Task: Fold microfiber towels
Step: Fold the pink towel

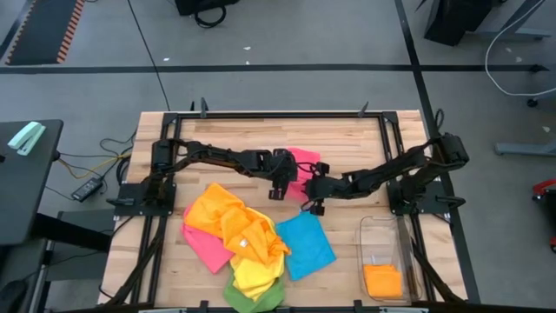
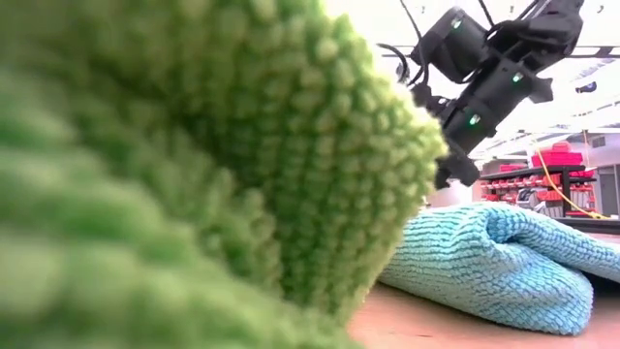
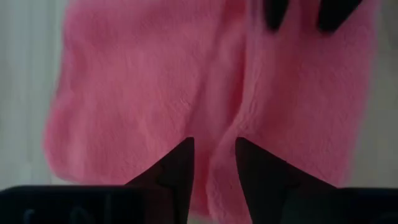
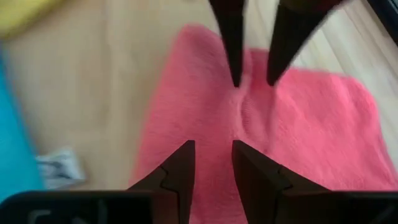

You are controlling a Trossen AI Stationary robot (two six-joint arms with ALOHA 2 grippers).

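Green pile fills the foreground: a green towel (image 2: 194,174) at the bench's (image 1: 347,143) near edge, under a heap of yellow (image 1: 252,271), orange (image 1: 228,217) and pink cloths (image 1: 207,248). Beside it a blue towel (image 1: 304,245) lies flat. A clear bin (image 1: 387,265) at the near right holds a folded orange towel (image 1: 382,280). Farther back, mid-bench, both arms meet over a pink towel (image 4: 273,124). Left end effector (image 3: 213,155) and right end effector (image 4: 211,158) each show fingers slightly parted above its surface, holding nothing.
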